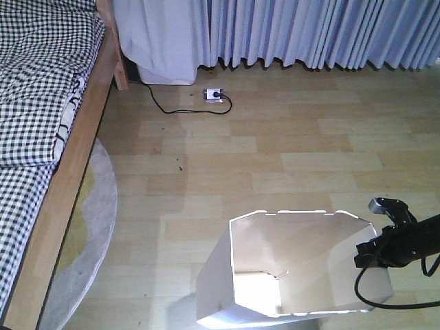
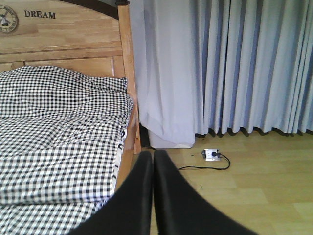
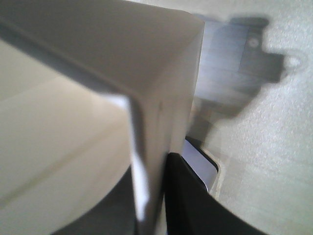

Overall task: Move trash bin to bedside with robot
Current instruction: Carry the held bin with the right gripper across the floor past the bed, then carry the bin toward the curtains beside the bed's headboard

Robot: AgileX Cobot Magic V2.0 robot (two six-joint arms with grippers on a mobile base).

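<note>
White trash bin [image 1: 302,265], rim in right hand [image 1: 376,249]

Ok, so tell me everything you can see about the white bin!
The trash bin is white, thin-walled, plastic-looking, with an angular many-sided rim and sides narrowing downward. Inside it looks cream and empty as far as shows. It stands open end up over the wooden floor, low in the front view, apart from the bed. The right gripper pinches its right wall, one finger inside, one outside.
</note>
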